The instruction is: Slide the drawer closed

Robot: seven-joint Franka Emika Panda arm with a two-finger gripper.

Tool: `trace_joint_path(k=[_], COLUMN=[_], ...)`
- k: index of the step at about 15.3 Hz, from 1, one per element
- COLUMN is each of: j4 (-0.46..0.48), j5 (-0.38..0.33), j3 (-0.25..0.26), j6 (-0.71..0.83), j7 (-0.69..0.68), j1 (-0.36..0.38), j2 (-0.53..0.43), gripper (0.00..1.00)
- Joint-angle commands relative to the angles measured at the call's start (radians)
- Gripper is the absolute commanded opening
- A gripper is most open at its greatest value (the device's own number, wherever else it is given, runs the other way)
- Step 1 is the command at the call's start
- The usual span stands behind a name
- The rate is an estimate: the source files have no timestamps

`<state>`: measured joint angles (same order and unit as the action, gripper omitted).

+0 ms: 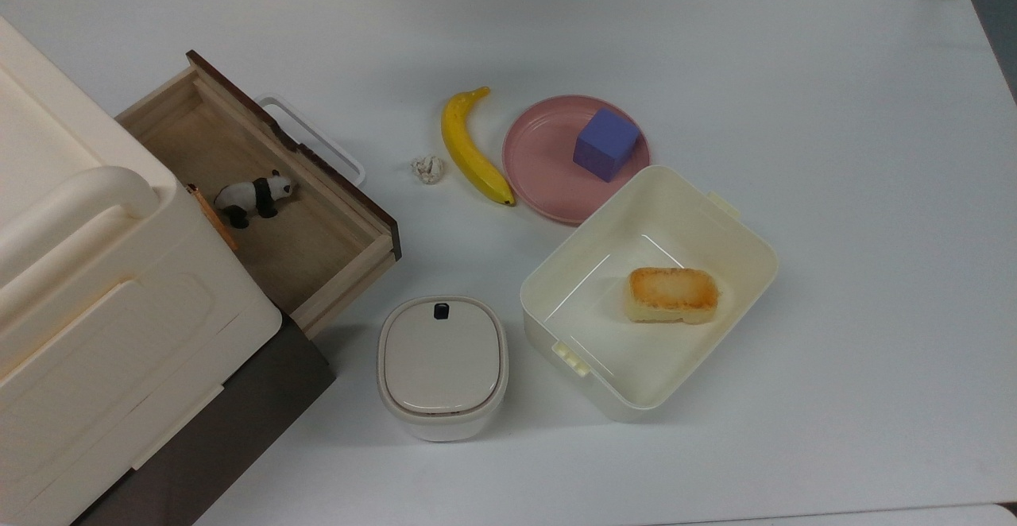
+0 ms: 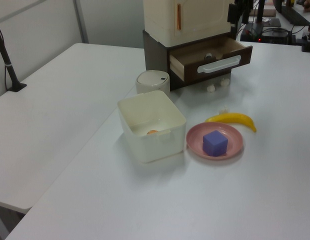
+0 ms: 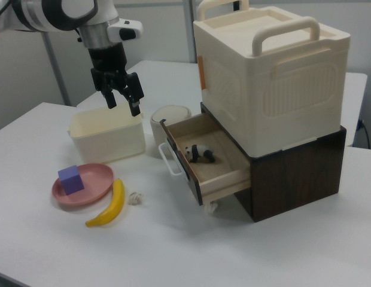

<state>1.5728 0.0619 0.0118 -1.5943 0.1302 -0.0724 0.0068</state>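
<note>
The cabinet (image 3: 275,89) sits on the white surface (image 1: 794,113), its drawer (image 3: 200,156) pulled out, a toy panda (image 3: 197,153) inside. The pincer (image 3: 121,98) hangs open and empty, well apart; I reckon the approach comes first, then a push on the front.

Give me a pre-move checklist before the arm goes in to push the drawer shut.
1. Drawer open, needs closing: ok.
2. End effector open, holding nothing: ok.
3. End effector clear of the drawer front, raised above the table: ok.
4. Toy panda fully inside the drawer, below its rim: ok.
5. White loop handle unobstructed: ok.
6. Crumpled paper ball and banana lie near the approach path: cannot tell if clear.
</note>
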Motion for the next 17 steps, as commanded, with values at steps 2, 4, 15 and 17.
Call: trace_joint_path(k=[2, 4, 15, 17], j4=[-0.005, -0.002, 0.000, 0.001], j5=[0.006, 0.006, 0.013, 0.013], j3=[0.014, 0.014, 0.036, 0.036], j6=[0.027, 0.027, 0.269, 0.266], j7=[-0.038, -0.038, -0.178, -0.146], j1=[0.010, 0.010, 0.003, 0.005], j2=[-0.007, -0.007, -0.013, -0.010], gripper=[1.00, 1.00, 0.66, 0.06])
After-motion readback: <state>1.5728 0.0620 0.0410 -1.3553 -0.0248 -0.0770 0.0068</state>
